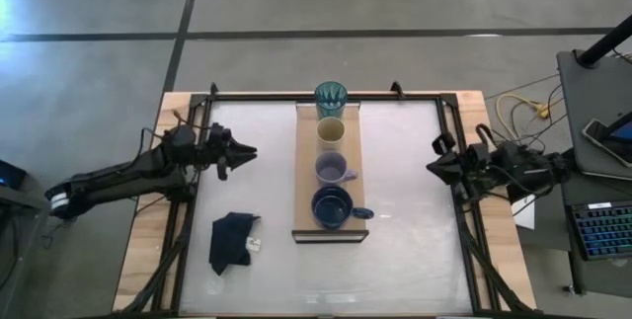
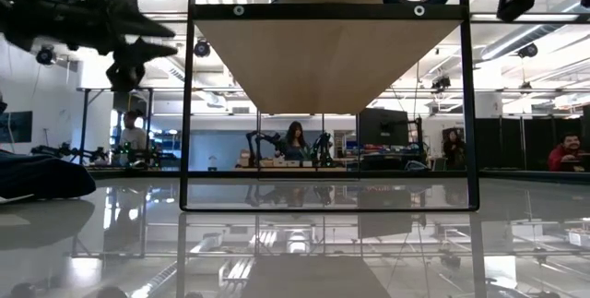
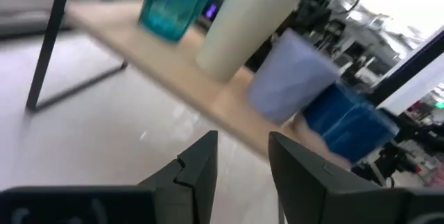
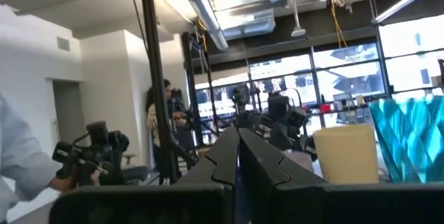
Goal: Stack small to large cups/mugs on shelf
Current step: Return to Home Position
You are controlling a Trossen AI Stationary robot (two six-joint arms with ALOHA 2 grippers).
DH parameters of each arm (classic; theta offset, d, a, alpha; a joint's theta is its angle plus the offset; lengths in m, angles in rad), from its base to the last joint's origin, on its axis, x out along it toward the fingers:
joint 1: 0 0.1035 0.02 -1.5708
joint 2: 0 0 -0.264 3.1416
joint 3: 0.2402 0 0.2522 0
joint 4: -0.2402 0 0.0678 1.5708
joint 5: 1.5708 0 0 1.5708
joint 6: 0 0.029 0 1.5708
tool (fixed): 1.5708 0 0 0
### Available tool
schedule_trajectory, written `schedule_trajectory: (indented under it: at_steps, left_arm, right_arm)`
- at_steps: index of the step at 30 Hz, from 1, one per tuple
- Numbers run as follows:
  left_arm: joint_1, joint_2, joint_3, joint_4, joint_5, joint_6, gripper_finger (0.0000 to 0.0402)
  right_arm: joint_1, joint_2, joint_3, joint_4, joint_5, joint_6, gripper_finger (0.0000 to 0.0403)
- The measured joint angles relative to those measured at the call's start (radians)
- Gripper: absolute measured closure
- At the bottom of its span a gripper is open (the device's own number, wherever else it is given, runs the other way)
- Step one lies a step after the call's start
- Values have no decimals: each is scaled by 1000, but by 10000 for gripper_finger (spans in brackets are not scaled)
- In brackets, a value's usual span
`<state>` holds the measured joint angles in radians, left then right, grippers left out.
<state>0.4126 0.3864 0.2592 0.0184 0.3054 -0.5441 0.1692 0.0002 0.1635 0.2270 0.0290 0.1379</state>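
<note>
So all four vessels stand in one row on the long light-brown wooden shelf board point(image 1: 304, 161), whose long axis runs far-to-near down the middle of the white tabletop point(image 1: 415, 230). Order from the far end: tall translucent teal tumbler point(image 1: 330, 96), cream handleless cup point(image 1: 331, 131), small lavender mug point(image 1: 331, 169), wide dark blue mug point(image 1: 332, 207) at the near end. Both mug handles point toward the right arm's side.

The left gripper point(image 1: 249, 152) hovers beside the board, level with the lavender mug, fingers point(image 3: 198, 172) spread and holding nothing. The right gripper point(image 1: 433, 167) sits at the opposite table edge, fingers pressed together and empty.

The row lies between the two arms, with the left gripper somewhat nearer to it. Judgement: nothing is stacked; retreating means pulling sideways, straight away from the board. A crumpled black cloth point(image 1: 232, 241) lies near the left arm, clear of the shelf.
</note>
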Motion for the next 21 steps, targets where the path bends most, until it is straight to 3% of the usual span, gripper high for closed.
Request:
schedule_trajectory:
  at_steps: [7,12,18,21]
  left_arm:
    - [0,-45,0,-134,-5,-10,287]
    - [0,-76,-1,-166,-23,-28,287]
    - [0,-122,-3,-276,-58,-72,287]
    - [0,-140,-5,-310,-70,-73,287]
  right_arm:
    - [0,0,-66,14,2,0,394]
    - [0,1,-156,115,42,-7,394]
    - [0,0,-155,111,55,-49,394]
    - [0,0,-154,15,139,-28,394]
